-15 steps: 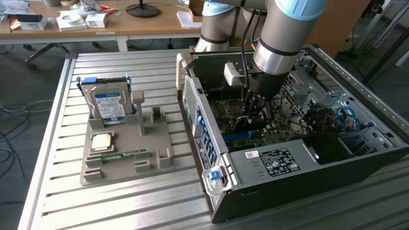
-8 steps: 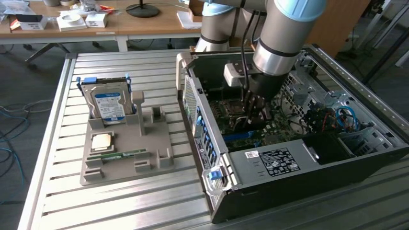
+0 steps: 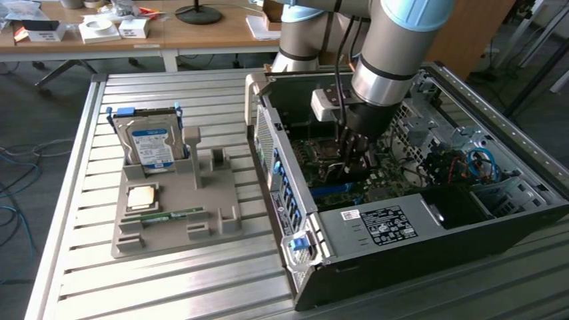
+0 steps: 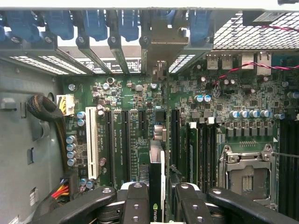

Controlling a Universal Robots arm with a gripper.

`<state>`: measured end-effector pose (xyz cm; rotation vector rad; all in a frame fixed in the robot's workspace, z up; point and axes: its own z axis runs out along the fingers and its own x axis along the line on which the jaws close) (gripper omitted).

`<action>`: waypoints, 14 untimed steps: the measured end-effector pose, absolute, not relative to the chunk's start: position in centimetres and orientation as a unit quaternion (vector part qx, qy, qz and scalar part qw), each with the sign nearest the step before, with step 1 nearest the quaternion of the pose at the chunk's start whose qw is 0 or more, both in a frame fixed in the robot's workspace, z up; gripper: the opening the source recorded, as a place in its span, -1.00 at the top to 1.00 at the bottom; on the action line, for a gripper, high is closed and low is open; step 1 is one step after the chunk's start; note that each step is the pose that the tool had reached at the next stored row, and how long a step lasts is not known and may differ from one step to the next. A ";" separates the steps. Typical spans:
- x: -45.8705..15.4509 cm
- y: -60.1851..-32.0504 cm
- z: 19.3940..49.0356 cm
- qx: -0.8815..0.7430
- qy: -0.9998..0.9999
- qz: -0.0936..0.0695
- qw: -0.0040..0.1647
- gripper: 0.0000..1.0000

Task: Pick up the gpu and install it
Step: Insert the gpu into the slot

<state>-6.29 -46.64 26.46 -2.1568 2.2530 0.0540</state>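
Install step: jaws pinch gpu edge-on, inside case, over mobo slots; looks unseated. Likely needs card edge lined up w/ slot, straight push.

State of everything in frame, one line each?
gripper, fingers closed on the gpu
gpu, held edge-on over the motherboard
computer case, side open
hard drive, upright in the fixture
memory stick, flat in fixture
processor, flat in fixture
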 end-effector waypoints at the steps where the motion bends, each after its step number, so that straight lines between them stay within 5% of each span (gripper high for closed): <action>1: -6.4 -46.6 26.4 -0.691 0.722 0.017 0.011 0.47; 14: -6.5 -46.6 26.0 -0.691 0.722 0.017 0.011 0.47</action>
